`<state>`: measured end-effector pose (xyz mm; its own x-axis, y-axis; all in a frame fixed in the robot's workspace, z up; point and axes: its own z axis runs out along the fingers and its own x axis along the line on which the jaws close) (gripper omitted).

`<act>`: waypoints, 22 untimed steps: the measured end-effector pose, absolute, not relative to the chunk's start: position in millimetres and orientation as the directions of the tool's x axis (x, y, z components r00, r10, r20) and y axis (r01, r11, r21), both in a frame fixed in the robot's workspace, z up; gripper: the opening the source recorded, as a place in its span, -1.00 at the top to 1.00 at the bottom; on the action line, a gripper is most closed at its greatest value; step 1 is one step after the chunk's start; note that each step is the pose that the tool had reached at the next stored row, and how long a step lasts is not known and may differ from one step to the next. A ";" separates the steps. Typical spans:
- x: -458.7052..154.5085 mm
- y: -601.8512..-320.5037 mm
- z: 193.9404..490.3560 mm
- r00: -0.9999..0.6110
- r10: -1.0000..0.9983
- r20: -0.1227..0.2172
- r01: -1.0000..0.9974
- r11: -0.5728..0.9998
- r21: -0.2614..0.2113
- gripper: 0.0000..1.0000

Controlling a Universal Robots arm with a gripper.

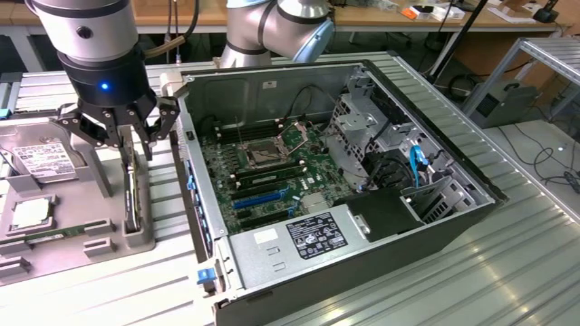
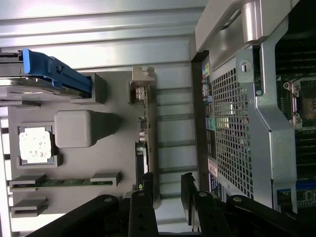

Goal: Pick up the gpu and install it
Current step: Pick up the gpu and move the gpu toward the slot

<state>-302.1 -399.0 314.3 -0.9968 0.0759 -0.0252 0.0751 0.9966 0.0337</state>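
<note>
The gripper [image 1: 121, 139] hangs with its jaws partly open, holding nothing. Its fingers hide the top end of the gpu [image 1: 134, 197]. The gpu stands on its edge in the gray tray [image 1: 54, 261] just below, on the exterior view's left of the computer case [image 1: 272, 85].

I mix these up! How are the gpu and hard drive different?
The gpu is dark and stands on its thin edge; the hard drive is silver with a white label. The open fingers hang above the gpu, not the hard drive. Both sit in the grey tray.
</note>
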 end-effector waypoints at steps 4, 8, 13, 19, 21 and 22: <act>-302.1 -399.0 313.6 -0.997 0.076 -0.025 0.075 0.997 0.033 0.28; -302.1 -399.0 312.9 -0.997 0.076 -0.025 0.075 0.997 0.033 0.28; -302.1 -399.0 312.2 -0.997 0.076 -0.025 0.075 0.997 0.032 0.28; -302.1 -399.0 310.8 -0.997 0.076 -0.026 0.075 0.997 0.031 0.28; -302.1 -399.0 310.3 -0.997 0.076 -0.026 0.075 0.997 0.030 0.28; -302.1 -399.0 310.2 -0.997 0.076 -0.026 0.075 0.997 0.030 0.28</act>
